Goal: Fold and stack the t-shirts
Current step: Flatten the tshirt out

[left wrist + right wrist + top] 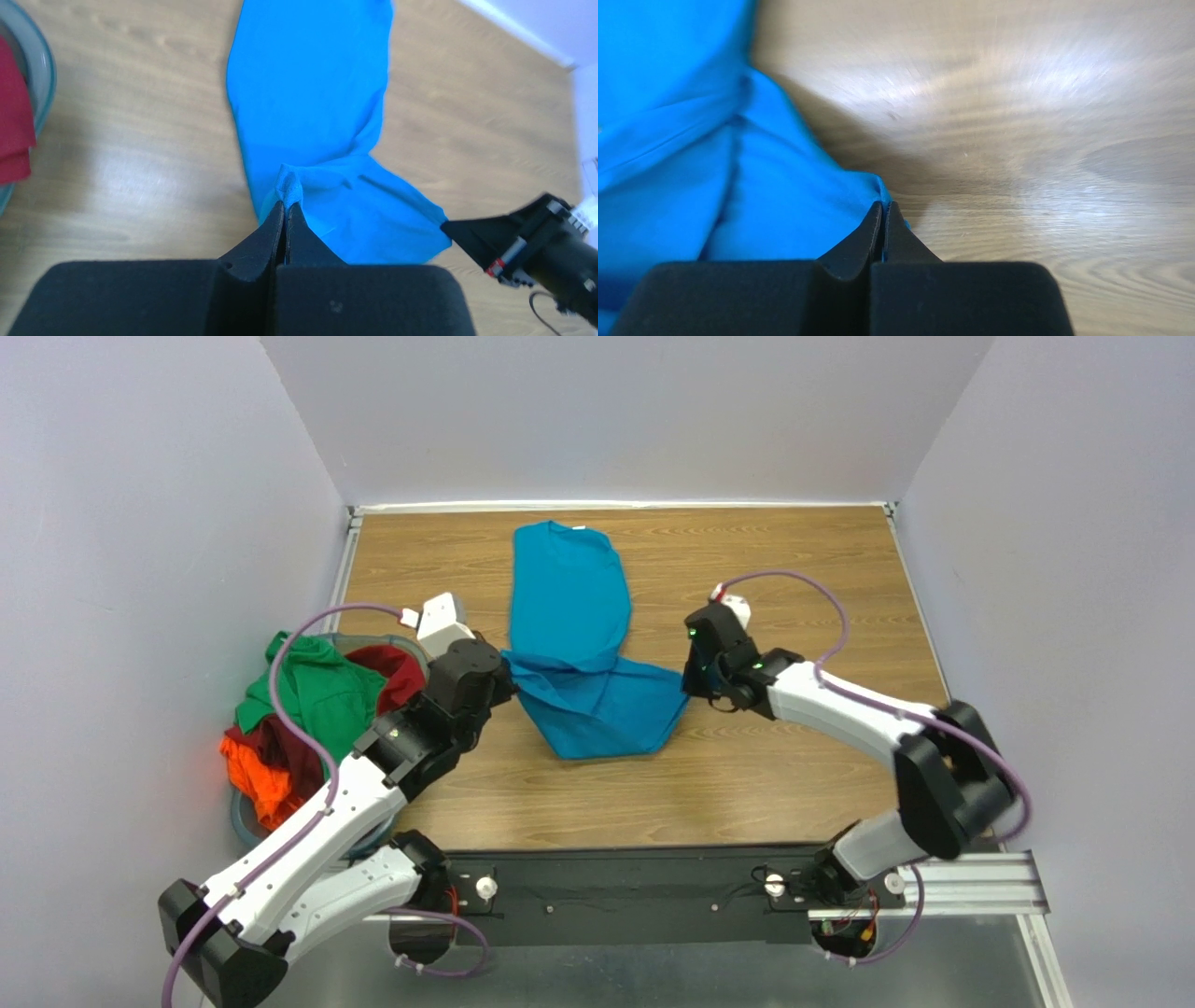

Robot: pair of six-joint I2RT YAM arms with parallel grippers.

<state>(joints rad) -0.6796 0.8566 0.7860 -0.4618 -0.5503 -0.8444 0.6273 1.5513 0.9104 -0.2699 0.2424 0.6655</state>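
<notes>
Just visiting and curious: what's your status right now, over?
Left gripper shut on teal-blue shirt, right gripper too. Other shirts heaped in basket. Nothing in the way seen.

No readable text, labels, brands or numbers in any view. The teal-blue t-shirt [568, 602] shows plain cloth with no print. The small red-and-white part [500, 266] on the right hand [449, 226] is too small and blurred to tell whether it carries a marking.
</notes>
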